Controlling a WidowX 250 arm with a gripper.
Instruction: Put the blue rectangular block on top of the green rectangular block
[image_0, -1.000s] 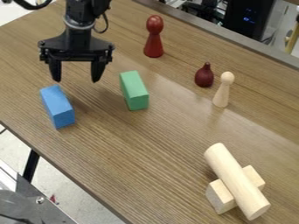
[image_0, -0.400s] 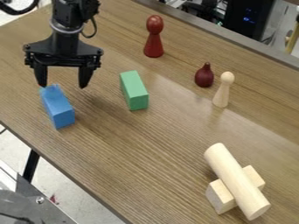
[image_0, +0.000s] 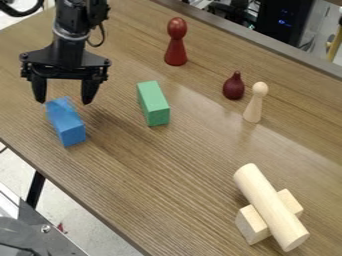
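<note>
Black, hanging at upper left with fingers (image_0: 89, 91) spread wide apart, pointing down by the far end of the blue rectangular block (image_0: 67, 123). Moving outward, finding that block lying on the counter (image_0: 167, 175), near the green rectangular block (image_0: 153, 101); then meeting a red figure (image_0: 176, 51), a maroon bulb-shaped piece (image_0: 234, 88) beside a pale figure (image_0: 253, 108), and a wooden cylinder (image_0: 269, 205) resting across a wooden block (image_0: 251, 225).

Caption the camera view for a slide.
Open gripper above the blue block, with the green block alongside on the wooden table.
</note>
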